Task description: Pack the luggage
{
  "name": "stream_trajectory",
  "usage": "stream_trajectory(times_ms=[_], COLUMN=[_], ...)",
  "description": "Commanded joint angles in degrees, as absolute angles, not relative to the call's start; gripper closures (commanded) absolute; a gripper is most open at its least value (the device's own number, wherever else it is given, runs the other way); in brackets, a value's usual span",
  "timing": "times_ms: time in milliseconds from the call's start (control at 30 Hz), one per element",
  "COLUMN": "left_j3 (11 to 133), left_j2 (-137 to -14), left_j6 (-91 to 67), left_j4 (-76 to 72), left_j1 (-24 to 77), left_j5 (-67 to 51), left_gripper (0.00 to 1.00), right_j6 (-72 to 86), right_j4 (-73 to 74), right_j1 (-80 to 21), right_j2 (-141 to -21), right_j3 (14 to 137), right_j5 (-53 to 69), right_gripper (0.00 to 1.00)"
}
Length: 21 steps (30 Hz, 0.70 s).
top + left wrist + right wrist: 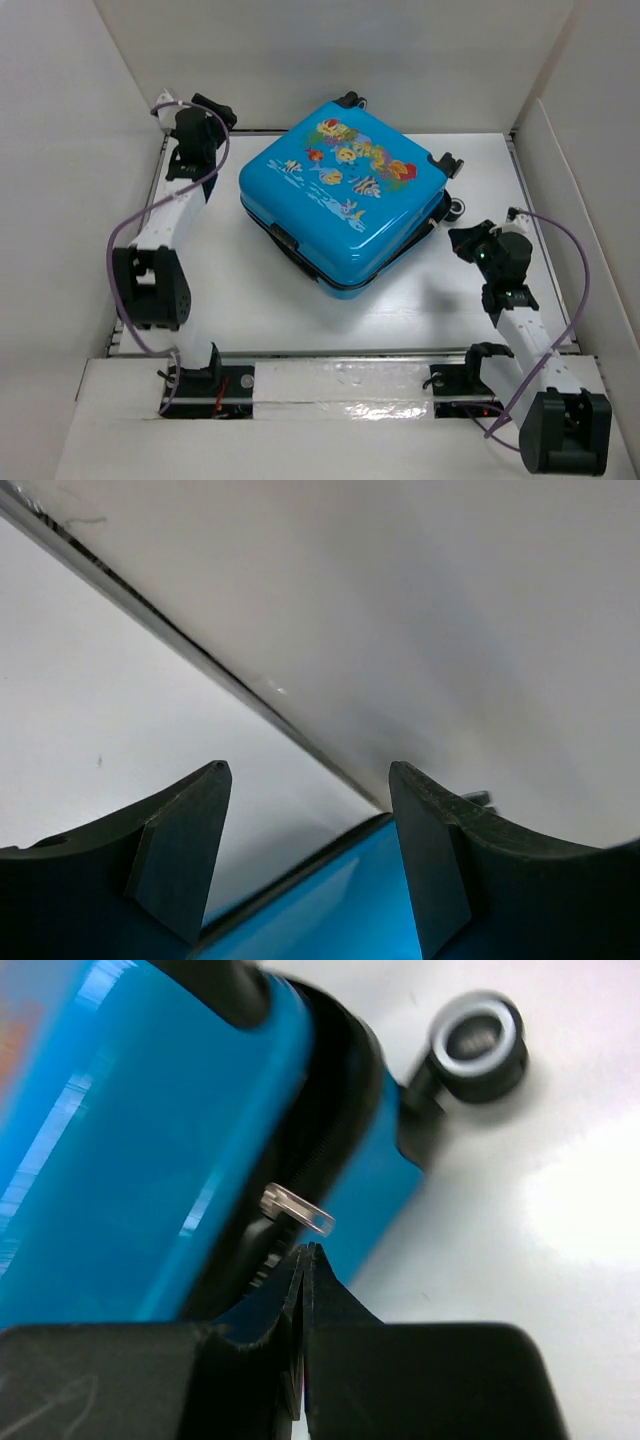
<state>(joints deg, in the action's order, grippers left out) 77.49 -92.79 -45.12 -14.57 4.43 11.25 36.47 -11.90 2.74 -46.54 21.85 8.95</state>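
While the blue suitcase (340, 200) lies closed in the middle of the table (250, 310), the left gripper (308, 810) gapes empty and the right gripper (304, 1260) is pinched together just beside its zipper pull (298, 1210).

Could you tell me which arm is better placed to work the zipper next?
Probably the right: the shut right gripper sits beside the zipper pull of the luggage, while the open left gripper faces the wall.

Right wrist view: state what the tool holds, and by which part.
Nothing is held. The right tool is shut empty, its tips just beneath the clear zipper pull of the luggage, not pinching it.
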Motion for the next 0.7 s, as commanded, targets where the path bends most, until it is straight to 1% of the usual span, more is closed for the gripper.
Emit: stream_trajectory(times_ms=[0, 33, 133, 200, 333, 433, 467, 500, 567, 600, 633, 667], left_j3=[87.94, 90.15, 96.84, 99.57, 101.16, 99.76, 98.45, 93.83, 86.52, 78.91, 75.27, 68.53], left_j2=[-100.79, -105.86, -114.04, -117.23, -123.29, -124.28, -123.84, -123.05, -118.67, -116.91, -113.33, -111.38], left_j6=[-40.09, -39.38, -35.61, -33.93, -34.45, -34.63, -34.80, -35.41, -39.62, -40.94, -43.22, -44.46], left_j4=[-8.09, -5.65, -1.69, -0.62, -2.73, -4.64, -5.70, -7.37, -16.40, -20.18, -25.26, -27.05], left_j1=[0.01, -0.70, -1.23, -1.23, -1.23, 0.43, 0.44, 1.14, 1.67, 2.19, 2.81, 3.42], left_j5=[-1.02, -6.80, -11.76, -13.35, -20.98, -22.93, -23.11, -23.20, -23.99, -24.08, -23.04, -21.72], left_gripper=[0.37, 0.37, 0.37, 0.37, 0.37, 0.37, 0.37, 0.37, 0.38, 0.38, 0.39, 0.39], right_j6=[33.58, 32.70, 31.29, 31.20, 31.47, 30.59, 30.32, 30.15, 29.36, 29.01, 28.31, 28.04], right_j4=[-15.02, -15.46, -16.87, -17.31, -20.83, -21.62, -23.10, -24.51, -25.40, -24.88, -24.61, -24.35], right_j1=[1.50, 0.71, -2.10, -3.60, -6.23, -7.64, -7.65, -8.17, -8.17, -8.17, -8.17, -8.70], right_j2=[-48.94, -51.74, -57.45, -59.93, -66.17, -71.44, -72.59, -74.86, -76.89, -77.69, -79.35, -80.24], right_j3=[22.58, 23.11, 26.17, 27.94, 31.63, 35.76, 37.42, 38.14, 39.89, 41.99, 42.97, 44.98], right_j5=[9.31, 9.93, 10.20, 8.62, 7.38, 7.12, 7.73, 8.26, 9.31, 9.23, 9.32, 10.10], right_gripper=[0.99, 0.98, 0.98, 0.98, 0.98, 0.98, 0.98, 0.98, 0.98, 0.98, 0.98, 0.98])
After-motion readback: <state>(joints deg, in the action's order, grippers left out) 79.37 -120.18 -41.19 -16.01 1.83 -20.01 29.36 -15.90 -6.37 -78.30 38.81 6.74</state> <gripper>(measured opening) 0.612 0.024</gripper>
